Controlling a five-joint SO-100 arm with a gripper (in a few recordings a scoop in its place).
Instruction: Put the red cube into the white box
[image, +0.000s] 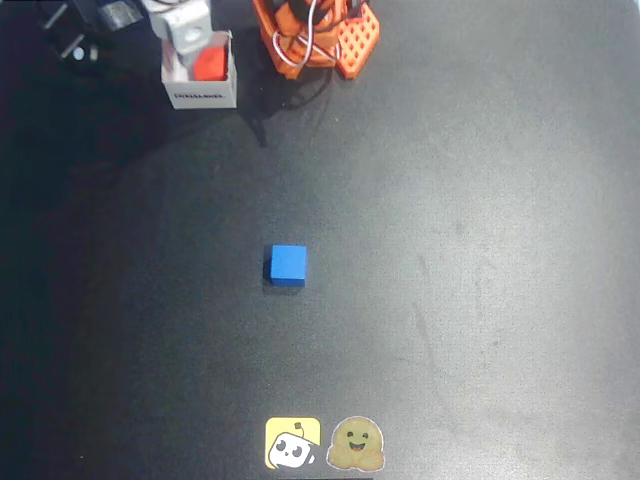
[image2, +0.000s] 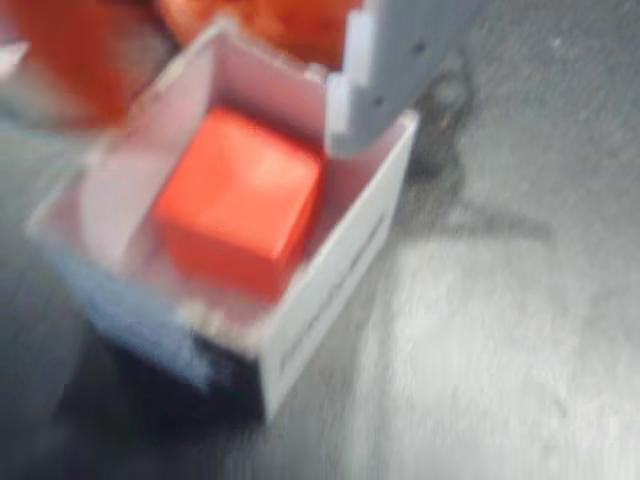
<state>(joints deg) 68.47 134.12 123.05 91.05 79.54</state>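
The red cube (image2: 240, 205) sits inside the white box (image2: 330, 300).
In the overhead view we see the box (image: 200, 95) at the table's (image: 450, 250) top left, the gripper (image: 185, 30) above it; we cannot tell if its jaws are parted. The blue cube (image: 288, 265) lies well apart, mid-table.
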